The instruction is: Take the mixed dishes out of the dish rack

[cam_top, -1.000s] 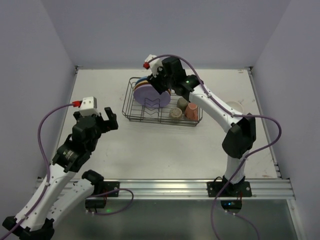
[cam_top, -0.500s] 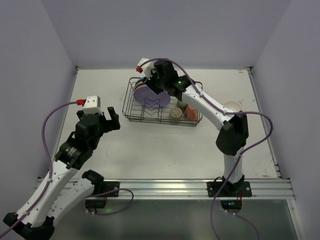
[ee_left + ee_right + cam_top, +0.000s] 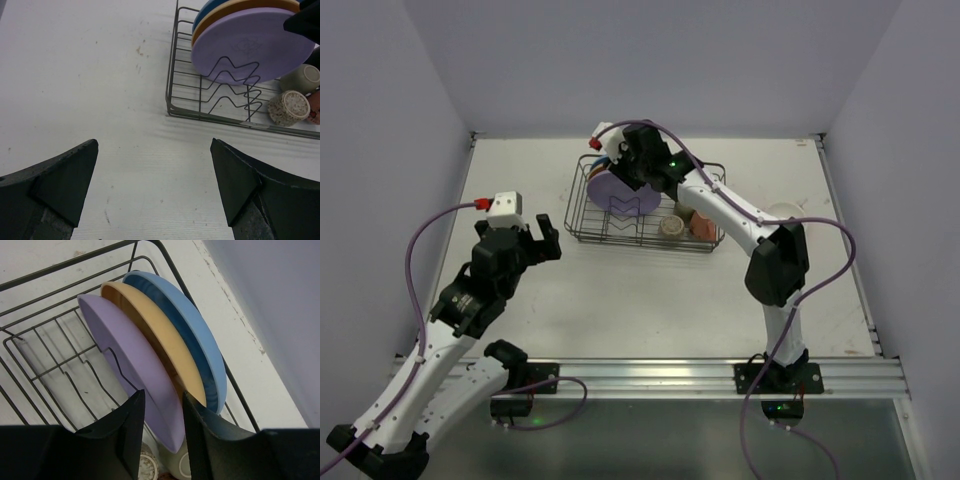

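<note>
Right end effector (image 3: 162,401) straddles purple plate (image 3: 135,365) standing on edge.

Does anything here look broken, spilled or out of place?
Nothing stands out. The purple plate, tan plate and blue plate stand on edge, unbroken, in the dish rack, cups beside them. The table shows only faint specks.

Overhead, two wrist views toward rack (image 3: 620,241)
</note>
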